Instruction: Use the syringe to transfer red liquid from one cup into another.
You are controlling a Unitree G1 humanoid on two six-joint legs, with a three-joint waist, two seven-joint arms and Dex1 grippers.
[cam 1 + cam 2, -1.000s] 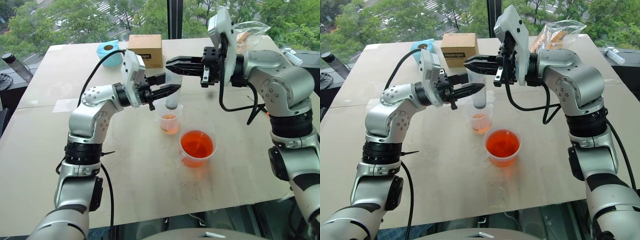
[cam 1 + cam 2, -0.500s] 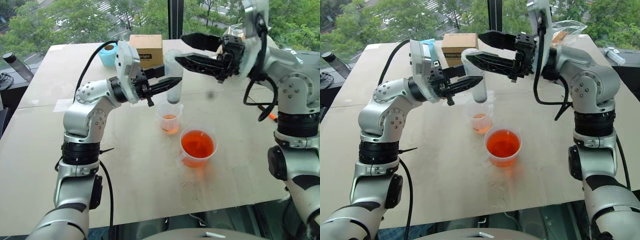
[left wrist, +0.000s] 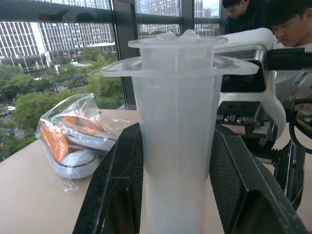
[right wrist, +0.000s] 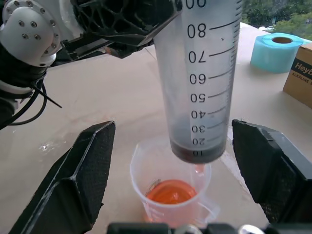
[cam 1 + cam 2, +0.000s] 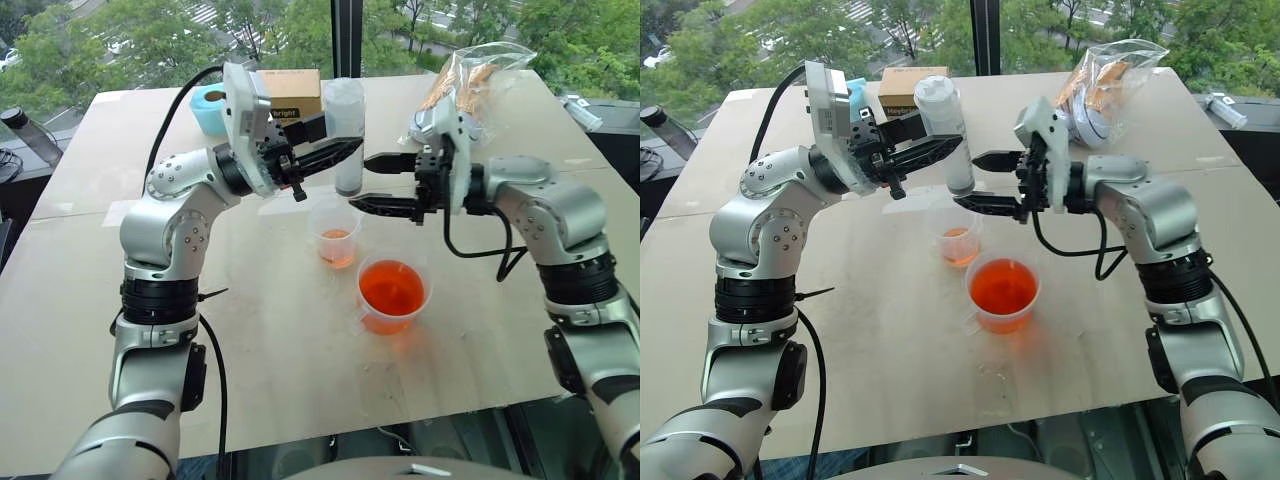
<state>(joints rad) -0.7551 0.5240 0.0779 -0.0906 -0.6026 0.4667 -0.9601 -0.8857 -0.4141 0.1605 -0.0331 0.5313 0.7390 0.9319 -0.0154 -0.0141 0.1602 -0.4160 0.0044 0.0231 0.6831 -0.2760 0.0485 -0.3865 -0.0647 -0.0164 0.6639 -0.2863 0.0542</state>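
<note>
Beige tabletop (image 5: pixel 250 330) by a window: the left gripper (image 5: pixel 345 152) clamps the large clear plastic syringe (image 5: pixel 347 135) upright above the smaller clear cup (image 5: pixel 335 232); right gripper (image 5: pixel 366 181) gapes beside its lower barrel. Light, rigid, slick plastic; grip mid-barrel.

Syringe (image 3: pixel 178 136) barrel: lower part cut off by frame edge in left wrist view; sides covered by left gripper fingers (image 3: pixel 117 195).
Syringe top: cut off above the 80 mark in right wrist view.
Syringe tip (image 4: pixel 199 169): tiny, blurred.
Smaller cup (image 5: pixel 336 233) graduation marks: too faint to read.
Box (image 5: pixel 293 97): right part hidden behind syringe; label cut off.
</note>
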